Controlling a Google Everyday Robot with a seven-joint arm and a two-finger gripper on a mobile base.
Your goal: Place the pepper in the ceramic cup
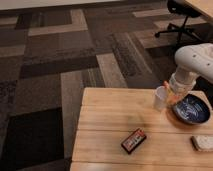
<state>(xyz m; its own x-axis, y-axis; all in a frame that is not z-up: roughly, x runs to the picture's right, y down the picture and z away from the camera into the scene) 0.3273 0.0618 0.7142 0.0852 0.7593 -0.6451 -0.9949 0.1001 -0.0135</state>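
Note:
The white ceramic cup (160, 98) stands upright on the wooden table (110, 125), near its far right edge. My gripper (171, 89) hangs at the end of the white arm (196, 59), just above and to the right of the cup. It is shut on the pepper (166, 84), of which only a small orange tip shows at the gripper's left side, over the cup's right rim. The rest of the pepper is hidden by the gripper.
A wide dark-blue patterned bowl (190, 110) sits right of the cup, under the arm. A flat black-and-red packet (133, 141) lies near the table's front. A pale flat object (202, 143) lies at the front right. An office chair (180, 15) stands on the carpet behind.

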